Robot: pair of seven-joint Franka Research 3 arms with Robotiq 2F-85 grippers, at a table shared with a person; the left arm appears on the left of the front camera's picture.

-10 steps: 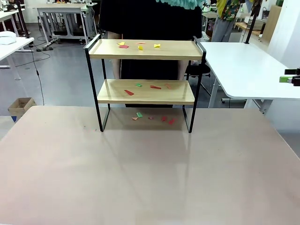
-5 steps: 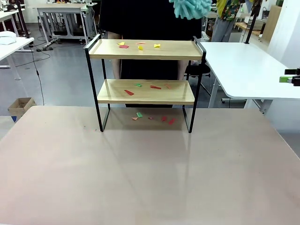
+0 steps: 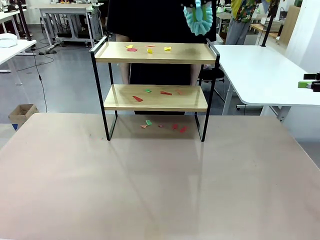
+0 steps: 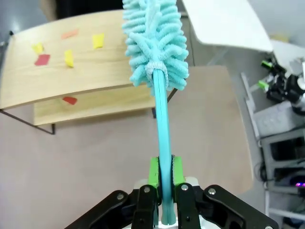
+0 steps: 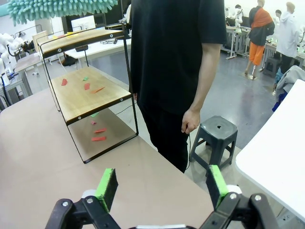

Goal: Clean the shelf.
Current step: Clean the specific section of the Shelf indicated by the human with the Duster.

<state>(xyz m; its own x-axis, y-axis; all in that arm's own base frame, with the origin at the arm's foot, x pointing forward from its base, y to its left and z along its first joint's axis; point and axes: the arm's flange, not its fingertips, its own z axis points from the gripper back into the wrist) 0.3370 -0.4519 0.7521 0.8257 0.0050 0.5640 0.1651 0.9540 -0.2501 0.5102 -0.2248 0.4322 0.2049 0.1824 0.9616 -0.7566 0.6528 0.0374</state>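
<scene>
Between the left fingers (image 4: 153, 169), pinched by its thin handle, a teal duster (image 4: 155, 43) holds its fluffy head above the top board of the shelf (image 3: 190, 53) — strewn with coloured scraps (image 3: 137, 98), standing at the bench's (image 3: 150, 185) far side — while the right fingers (image 5: 106, 187) are spread wide, empty.

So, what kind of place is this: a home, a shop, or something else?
Most likely a robotics lab or workshop: several white worktables stand on a bare grey floor with loose cables, and the left gripper holds a teal duster.
</scene>
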